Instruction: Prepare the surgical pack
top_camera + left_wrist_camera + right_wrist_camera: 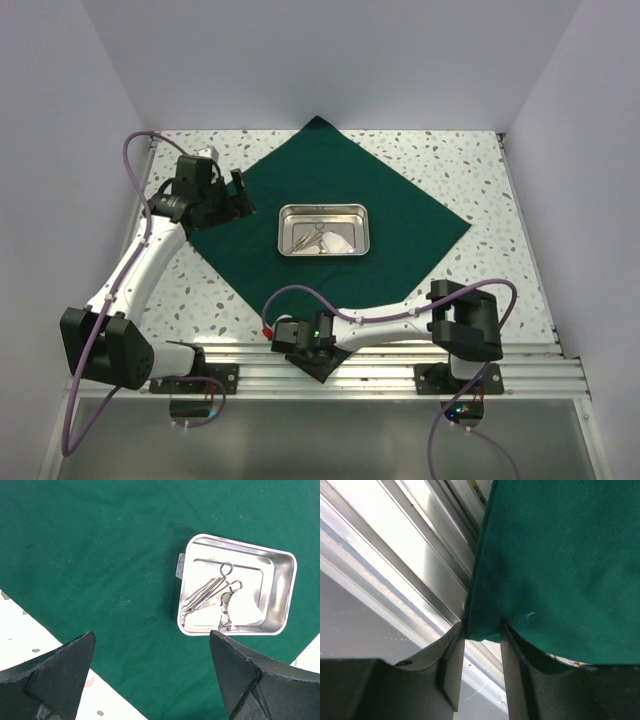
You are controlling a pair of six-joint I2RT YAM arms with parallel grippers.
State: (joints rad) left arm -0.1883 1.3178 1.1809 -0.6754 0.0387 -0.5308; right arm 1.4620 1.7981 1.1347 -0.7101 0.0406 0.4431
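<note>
At table centre: dark green cloth (pixel 400 215) spread as diamond, steel tray (pixel 323 207) on its middle, holding scissor-like instruments (pixel 210 591) and white gauze (pixel 245 607). Right gripper (pixel 481 627) clamped on cloth's near corner, over rail (pixel 420 565). Left gripper (pixel 151 635) spread wide above left corner, holding nothing. Risk: hasty corner pull drags cloth, so tray slides or tips.
</note>
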